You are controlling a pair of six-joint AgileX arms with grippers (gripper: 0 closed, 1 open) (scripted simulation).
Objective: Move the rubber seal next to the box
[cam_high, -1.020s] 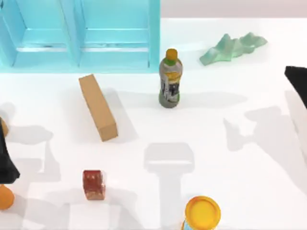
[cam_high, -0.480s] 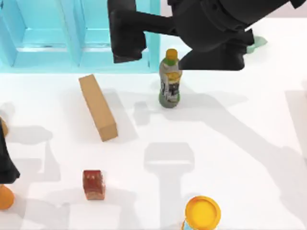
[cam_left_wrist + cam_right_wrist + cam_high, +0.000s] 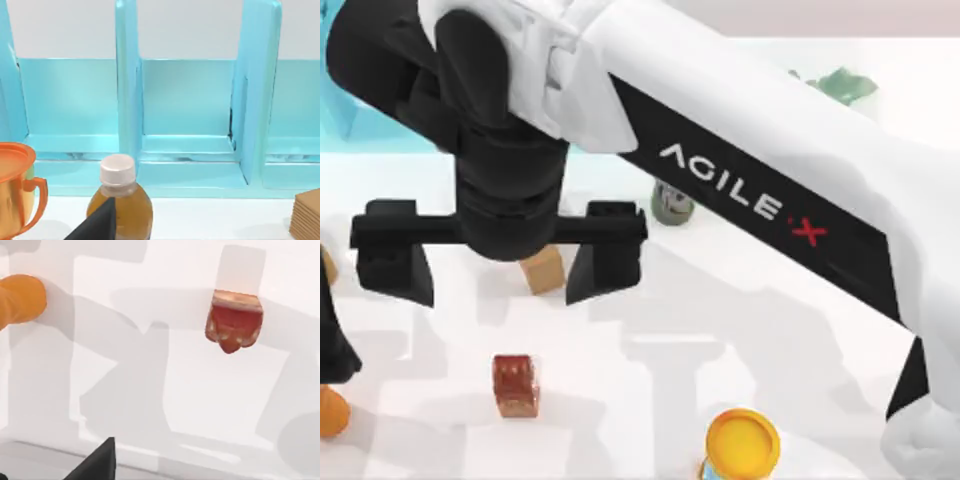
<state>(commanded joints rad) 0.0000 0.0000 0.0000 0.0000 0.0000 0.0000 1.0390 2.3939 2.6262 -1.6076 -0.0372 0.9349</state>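
The rubber seal (image 3: 515,384) sits upright on the counter (image 3: 800,350), roughly cubic with no clear long axis. The right gripper (image 3: 498,262) hangs beyond it, fingers (image 3: 603,262) spread wide, its arm hiding most of the tan box (image 3: 544,270). The left gripper (image 3: 332,345) is at the left edge; its fingers' state I cannot tell.

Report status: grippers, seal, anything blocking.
Right gripper open, high above the table, over the box. Rubber seal free on the table, untouched. Left gripper parked at left edge. Nothing blocking the seal.

A glossy white surface (image 3: 800,400) carries soft grey shadows. A turquoise shelf (image 3: 190,150) with upright dividers stands along its far edge, pale wall behind.
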